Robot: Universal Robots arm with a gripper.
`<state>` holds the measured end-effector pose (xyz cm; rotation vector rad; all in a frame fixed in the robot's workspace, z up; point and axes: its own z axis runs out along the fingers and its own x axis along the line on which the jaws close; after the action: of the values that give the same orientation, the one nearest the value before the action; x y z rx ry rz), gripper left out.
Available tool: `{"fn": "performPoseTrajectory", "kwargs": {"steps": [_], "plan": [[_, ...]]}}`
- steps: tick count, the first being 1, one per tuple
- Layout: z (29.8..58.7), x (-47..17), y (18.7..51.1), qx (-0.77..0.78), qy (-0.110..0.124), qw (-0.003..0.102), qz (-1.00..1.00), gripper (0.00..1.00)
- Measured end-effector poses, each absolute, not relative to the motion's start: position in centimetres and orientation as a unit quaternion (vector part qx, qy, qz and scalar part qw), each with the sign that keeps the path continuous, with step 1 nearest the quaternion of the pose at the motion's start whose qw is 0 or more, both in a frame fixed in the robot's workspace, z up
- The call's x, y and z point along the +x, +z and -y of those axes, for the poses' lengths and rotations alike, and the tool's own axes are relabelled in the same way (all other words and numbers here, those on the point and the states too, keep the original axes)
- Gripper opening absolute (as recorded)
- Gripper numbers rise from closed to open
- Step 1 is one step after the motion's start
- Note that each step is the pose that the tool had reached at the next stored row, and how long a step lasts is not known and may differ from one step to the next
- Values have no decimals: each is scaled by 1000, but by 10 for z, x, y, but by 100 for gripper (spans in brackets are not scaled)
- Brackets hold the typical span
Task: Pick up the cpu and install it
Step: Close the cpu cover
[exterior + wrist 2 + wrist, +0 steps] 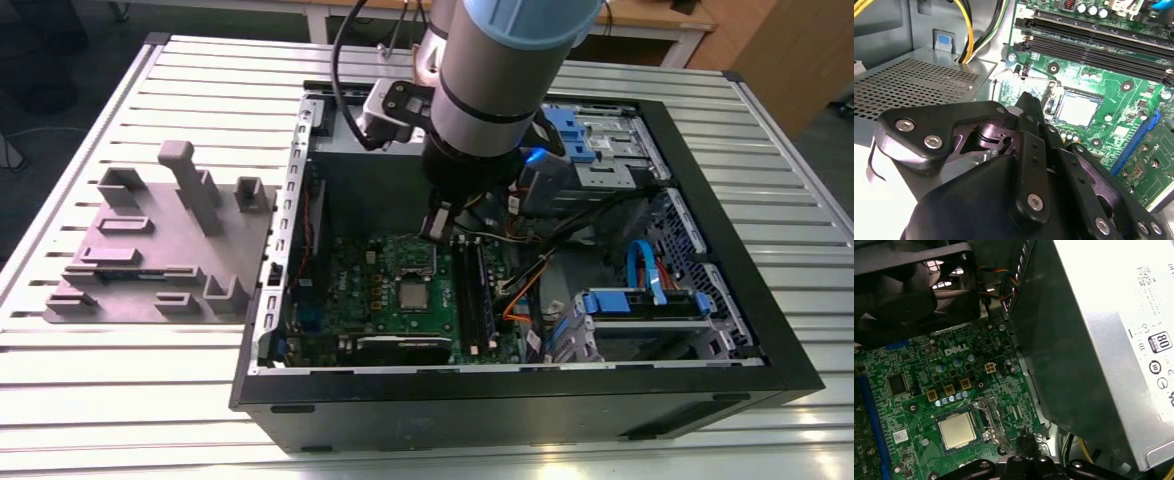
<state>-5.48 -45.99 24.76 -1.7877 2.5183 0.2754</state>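
The hand point(438, 225) hangs inside the computer case point(534, 400), clenched on nothing as far as I can see. The cpu point(414, 294) lies flat in the motherboard point(350, 262) socket, just below the hand's tip and not touching it.

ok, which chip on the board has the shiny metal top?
The cpu, the square one inside the socket frame: silver-grey metal top. The smaller square chip beside the blue slot is plain black.
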Motion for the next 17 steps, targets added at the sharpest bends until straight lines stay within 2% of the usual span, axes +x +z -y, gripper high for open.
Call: {"fn": "performPoseTrajectory", "kwargs": {"steps": [17], "plan": [[468,-55,246,-576,88,20,-812,10]]}}
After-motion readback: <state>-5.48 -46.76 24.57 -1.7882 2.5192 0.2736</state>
